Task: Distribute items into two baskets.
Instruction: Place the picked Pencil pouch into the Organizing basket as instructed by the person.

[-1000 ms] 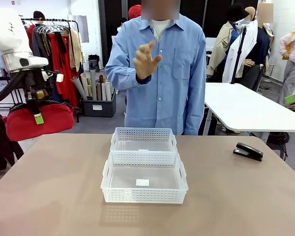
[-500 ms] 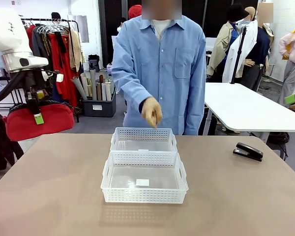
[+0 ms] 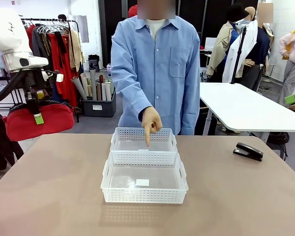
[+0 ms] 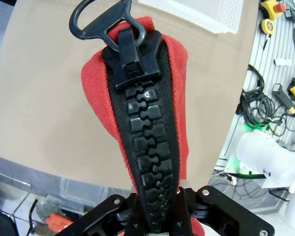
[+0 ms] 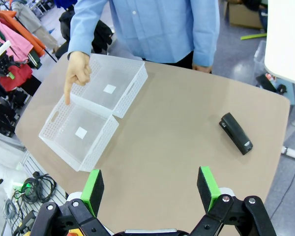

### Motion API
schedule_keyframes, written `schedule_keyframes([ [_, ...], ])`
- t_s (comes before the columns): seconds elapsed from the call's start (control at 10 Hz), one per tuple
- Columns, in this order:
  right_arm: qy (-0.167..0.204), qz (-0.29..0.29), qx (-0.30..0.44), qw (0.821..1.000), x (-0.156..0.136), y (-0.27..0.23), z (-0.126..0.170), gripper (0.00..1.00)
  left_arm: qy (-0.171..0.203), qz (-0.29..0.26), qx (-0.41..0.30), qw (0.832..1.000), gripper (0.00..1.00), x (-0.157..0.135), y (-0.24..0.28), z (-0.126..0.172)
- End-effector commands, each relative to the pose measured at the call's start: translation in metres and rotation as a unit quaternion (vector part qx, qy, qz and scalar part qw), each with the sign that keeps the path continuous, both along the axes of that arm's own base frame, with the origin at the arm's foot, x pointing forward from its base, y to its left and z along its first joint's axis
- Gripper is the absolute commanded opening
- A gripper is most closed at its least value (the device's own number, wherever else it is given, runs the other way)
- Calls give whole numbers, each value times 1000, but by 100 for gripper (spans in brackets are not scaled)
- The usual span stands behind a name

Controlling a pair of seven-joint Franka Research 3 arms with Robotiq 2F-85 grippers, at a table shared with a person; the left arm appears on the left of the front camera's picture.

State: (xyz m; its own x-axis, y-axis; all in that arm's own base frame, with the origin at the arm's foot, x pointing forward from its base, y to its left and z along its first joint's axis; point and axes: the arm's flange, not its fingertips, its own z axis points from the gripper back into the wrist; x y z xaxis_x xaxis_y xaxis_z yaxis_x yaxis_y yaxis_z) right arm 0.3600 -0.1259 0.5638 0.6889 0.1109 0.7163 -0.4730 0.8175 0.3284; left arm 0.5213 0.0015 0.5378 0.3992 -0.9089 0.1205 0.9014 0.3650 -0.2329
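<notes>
Tabletop [image 3: 49, 196]: two baskets [image 3: 144, 195] [image 3: 132, 132], one stapler [image 3: 248, 151]

The left gripper [image 4: 157, 204] clamps the red pouch [image 4: 176, 93] at the zippered edge. The pouch rises up the middle, its black zipper [image 4: 146, 142] facing the camera and the slider [image 4: 127, 51] at the top. Beneath lies the tan table [image 4: 44, 98], with a white basket [image 4: 206, 12] corner at top right. Cables [image 4: 260, 98] lie on the floor at right.
</notes>
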Motion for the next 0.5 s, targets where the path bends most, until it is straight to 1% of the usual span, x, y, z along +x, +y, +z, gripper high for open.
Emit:
schedule_keyframes([
  [0.0, -6, 3, 6, 1000, 0, 0, 1, 100, 0, 5, 5, 1000, 0, 1, 1, 2],
  [0.4, -6, 3, 6, 1000, 0, 0, 1, 100, 0, 5, 5, 1000, 0, 1, 1, 2],
])
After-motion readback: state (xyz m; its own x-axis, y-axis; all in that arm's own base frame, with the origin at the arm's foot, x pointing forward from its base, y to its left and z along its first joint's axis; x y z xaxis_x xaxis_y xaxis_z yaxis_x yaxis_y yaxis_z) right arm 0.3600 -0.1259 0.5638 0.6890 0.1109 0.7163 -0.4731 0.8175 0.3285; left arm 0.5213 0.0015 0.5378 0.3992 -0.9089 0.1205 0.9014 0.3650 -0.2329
